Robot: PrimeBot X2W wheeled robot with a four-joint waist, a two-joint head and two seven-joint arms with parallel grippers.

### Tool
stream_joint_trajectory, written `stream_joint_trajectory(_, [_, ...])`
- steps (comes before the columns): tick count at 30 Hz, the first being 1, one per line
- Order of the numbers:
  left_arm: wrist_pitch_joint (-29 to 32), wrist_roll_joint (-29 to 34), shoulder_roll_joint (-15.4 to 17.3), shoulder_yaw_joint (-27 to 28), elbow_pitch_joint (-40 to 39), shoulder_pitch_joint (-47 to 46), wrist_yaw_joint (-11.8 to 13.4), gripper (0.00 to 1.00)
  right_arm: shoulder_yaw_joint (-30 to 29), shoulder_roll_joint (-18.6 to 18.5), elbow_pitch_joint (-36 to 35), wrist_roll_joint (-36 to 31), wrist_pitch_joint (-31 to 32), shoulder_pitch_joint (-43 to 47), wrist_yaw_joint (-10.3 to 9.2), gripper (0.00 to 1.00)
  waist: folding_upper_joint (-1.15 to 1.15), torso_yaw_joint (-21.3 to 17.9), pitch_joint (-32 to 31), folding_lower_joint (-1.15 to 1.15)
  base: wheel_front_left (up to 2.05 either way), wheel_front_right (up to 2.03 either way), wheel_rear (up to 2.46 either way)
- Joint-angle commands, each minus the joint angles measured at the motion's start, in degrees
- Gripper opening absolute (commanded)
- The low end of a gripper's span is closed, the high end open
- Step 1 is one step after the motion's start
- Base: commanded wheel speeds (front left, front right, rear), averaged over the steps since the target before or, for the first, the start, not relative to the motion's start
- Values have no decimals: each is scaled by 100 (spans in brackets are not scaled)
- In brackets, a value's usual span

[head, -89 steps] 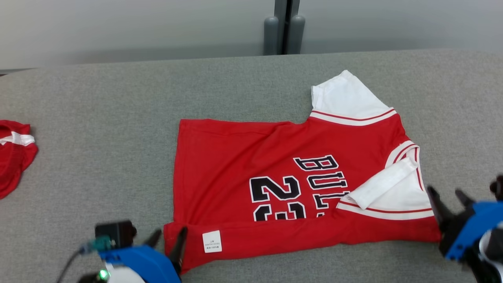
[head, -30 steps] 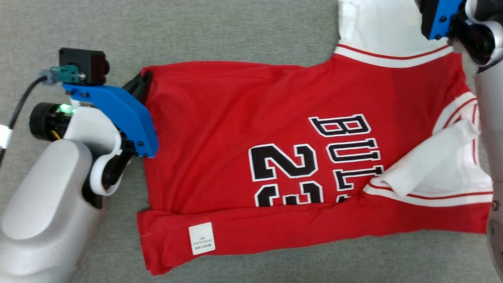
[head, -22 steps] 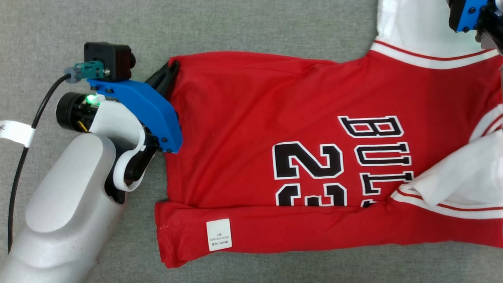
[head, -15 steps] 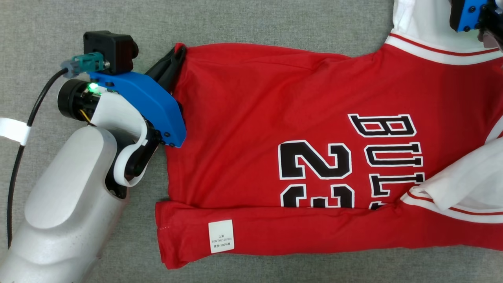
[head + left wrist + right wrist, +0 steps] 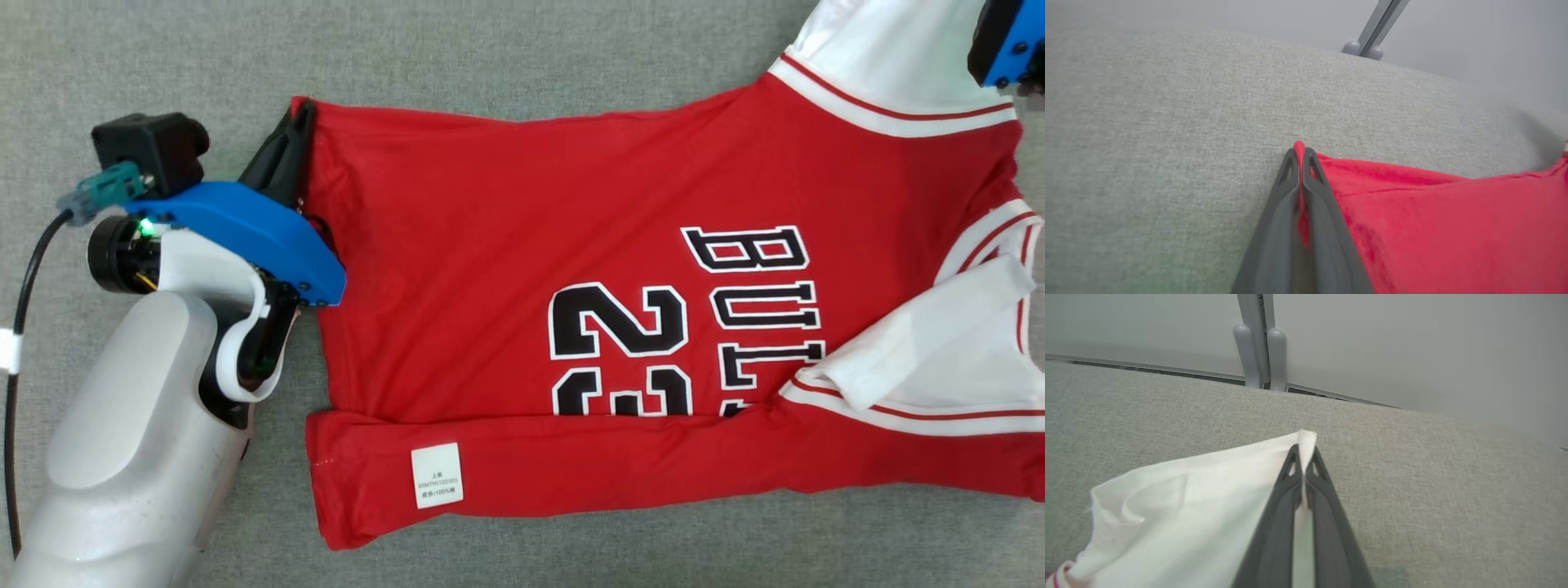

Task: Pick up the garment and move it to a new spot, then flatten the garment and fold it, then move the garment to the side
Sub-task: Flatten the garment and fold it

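Left tool (image 5: 1300,155) clamped on the far hem corner of the garment (image 5: 506,245), which lies on the grey surface (image 5: 163,49), near strip already folded over. Right tool (image 5: 1303,454) clamped on the white sleeve tip. Judged mid-fold; further folding and the sideways move remain. Three seconds earlier both tools stood open at the near edge.

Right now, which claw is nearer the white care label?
Left. Left claw pinches the jersey at its hem corner beyond the label; right claw grips the far white sleeve.
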Motion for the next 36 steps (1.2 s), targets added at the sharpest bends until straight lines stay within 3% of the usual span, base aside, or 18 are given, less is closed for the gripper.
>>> stream_joint_trajectory(1, [-121,-25,16,88,20,39,-18,0,-17,-39,-44,59,-77,117,2,0,0,-66,-98,-1,0,0,0])
stream_joint_trajectory(7, [-542,-176,11,138,80,375,-338,0,101,-92,-282,422,-330,577,2,0,0,-162,-483,-1,0,0,0])
stream_joint_trajectory(12, [-813,-273,-17,118,86,773,-487,0,381,-251,-748,844,-181,1271,2,0,0,-187,-879,-1,0,0,0])
stream_joint_trajectory(17, [-997,-287,74,55,-66,1306,-556,0,409,-528,-1485,1245,190,2158,2,0,0,-205,-1228,-1,0,0,0])
stream_joint_trajectory(22, [-1144,-253,175,-36,-297,1799,-650,0,13,-639,-2466,1510,439,3196,2,0,0,-216,-1473,-1,0,0,0])
stream_joint_trajectory(27, [-1219,-217,223,-150,-420,2163,-625,0,-618,-445,-3376,1490,845,4320,2,0,0,-229,-1642,-1,0,0,0])
stream_joint_trajectory(36, [-1142,-448,213,-94,-650,2735,-358,0,-1347,373,-4622,1226,1386,5699,2,0,0,-331,-1737,-1,0,0,0])
